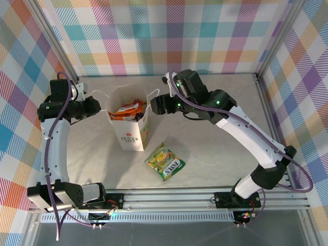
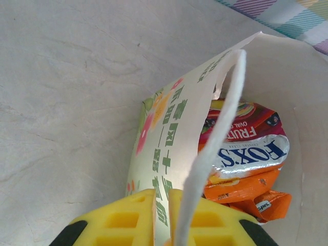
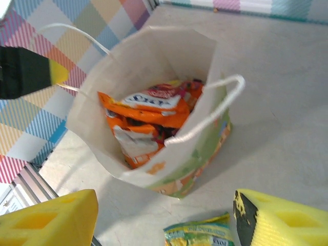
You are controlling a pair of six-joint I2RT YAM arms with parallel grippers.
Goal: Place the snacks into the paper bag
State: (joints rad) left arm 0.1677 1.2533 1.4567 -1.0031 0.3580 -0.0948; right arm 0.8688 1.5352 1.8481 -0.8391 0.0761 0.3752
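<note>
Left end effector (image 1: 100,107) is clamped on the left string handle of the paper bag (image 1: 132,134), which stands upright on the worktop (image 1: 220,138). Orange and red packets (image 1: 128,108) sit inside it. Right end effector (image 1: 155,104) hangs spread wide and empty by the bag's right rim. A green-yellow FOX'S packet (image 1: 165,162) lies on the worktop, just in front of the bag.
</note>
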